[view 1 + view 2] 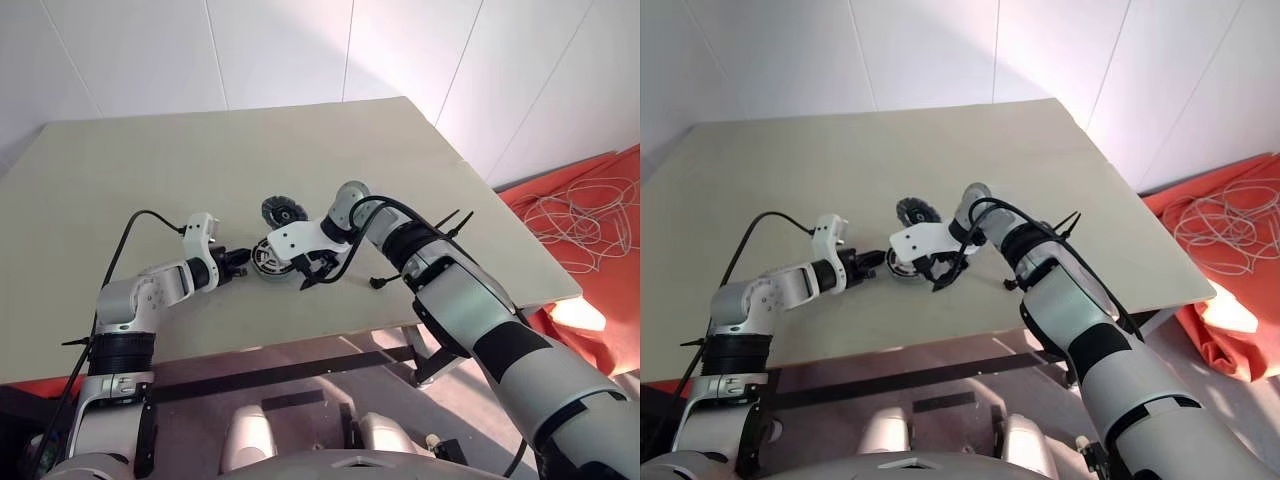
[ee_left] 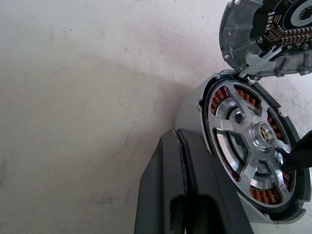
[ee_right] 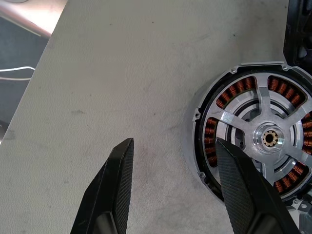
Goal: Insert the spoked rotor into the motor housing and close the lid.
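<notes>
- On the pale table (image 1: 150,170), near its front edge, the motor housing (image 1: 266,258) is seen lying flat between the 2 grippers.
- Inside the housing, the spoked rotor (image 3: 265,139) is seated: silvery spokes run out from a pale hub, and a ring of reddish-copper windings shows between the spokes and the silvery rim.
- Just behind the housing, toward the far side of the table, the lid (image 1: 283,211) is seen, uncovered and not on the housing.
- In the left wrist view the lid (image 2: 265,36) is shown touching the housing's rim, tilted up, with its inner face and small parts turned toward the camera.
- The left gripper (image 1: 238,262) is held at the housing's left side, its 2 black fingers pressed together; the fingers (image 2: 187,190) are seen right against the housing's outer wall, and whether anything is pinched between them cannot be told.
- The right gripper (image 1: 312,272) is held over the housing's right side, pointing steeply down.
- Its 2 fingers stand apart with nothing between them: 1 finger (image 3: 243,185) is seen in front of the housing's rim, the other (image 3: 114,185) over bare table beside it.
- Whether the right fingers touch the housing cannot be told.
- To the right of the table, an orange cloth (image 1: 575,200) with loose pale cord on it is seen on the floor.
</notes>
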Action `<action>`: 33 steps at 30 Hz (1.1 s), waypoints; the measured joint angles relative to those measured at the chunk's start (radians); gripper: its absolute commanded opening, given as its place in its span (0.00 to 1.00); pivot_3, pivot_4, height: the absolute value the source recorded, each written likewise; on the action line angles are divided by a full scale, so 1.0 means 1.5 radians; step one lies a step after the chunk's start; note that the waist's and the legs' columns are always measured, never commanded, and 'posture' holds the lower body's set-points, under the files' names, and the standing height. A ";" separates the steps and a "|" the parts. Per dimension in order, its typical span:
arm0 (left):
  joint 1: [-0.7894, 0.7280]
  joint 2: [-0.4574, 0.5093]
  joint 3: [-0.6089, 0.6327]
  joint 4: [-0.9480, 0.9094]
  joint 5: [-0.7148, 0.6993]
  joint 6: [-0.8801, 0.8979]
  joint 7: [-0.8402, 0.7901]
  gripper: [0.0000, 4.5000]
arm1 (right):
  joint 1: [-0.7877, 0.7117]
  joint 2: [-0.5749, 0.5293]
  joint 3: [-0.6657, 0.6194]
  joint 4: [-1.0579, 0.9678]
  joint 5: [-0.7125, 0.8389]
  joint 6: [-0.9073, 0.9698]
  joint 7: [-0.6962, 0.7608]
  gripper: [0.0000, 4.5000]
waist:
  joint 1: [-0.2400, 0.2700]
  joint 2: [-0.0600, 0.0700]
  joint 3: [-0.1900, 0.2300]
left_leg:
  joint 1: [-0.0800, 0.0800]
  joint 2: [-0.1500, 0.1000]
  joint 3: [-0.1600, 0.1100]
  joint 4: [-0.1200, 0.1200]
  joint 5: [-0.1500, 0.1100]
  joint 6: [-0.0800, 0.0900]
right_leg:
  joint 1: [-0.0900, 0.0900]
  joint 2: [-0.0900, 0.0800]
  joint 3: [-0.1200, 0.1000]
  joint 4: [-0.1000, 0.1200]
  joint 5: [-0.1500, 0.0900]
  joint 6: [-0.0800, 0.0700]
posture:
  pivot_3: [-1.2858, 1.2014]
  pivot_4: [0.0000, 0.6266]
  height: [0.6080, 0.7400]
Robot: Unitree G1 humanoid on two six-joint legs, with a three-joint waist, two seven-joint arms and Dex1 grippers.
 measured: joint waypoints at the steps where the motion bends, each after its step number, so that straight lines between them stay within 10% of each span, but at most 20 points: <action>1: 0.000 0.000 0.000 0.000 0.000 0.000 0.000 0.00 | 0.000 0.000 0.000 0.000 -0.002 -0.004 -0.001 0.65 | 0.000 0.000 0.000 | 0.000 0.000 0.000 0.000 0.000 0.000 | 0.000 0.000 0.000 0.000 0.000 0.000 | 0.52 0.00 1.00; 23: 0.001 -0.013 0.005 0.000 0.000 -0.006 0.012 0.00 | -0.020 0.000 0.007 0.011 -0.067 -0.054 -0.026 0.65 | 0.000 0.000 0.000 | 0.000 0.000 0.000 0.001 0.000 0.000 | 0.000 0.000 0.000 0.001 0.000 -0.001 | 0.52 0.00 1.00; 33: 0.001 -0.018 0.004 0.002 0.001 -0.009 0.012 0.00 | -0.026 0.002 0.007 0.014 -0.073 -0.057 -0.039 0.01 | 0.001 0.000 0.000 | -0.001 0.000 0.000 0.001 0.000 0.001 | 0.000 0.000 0.000 0.000 0.000 -0.001 | 0.52 0.00 1.00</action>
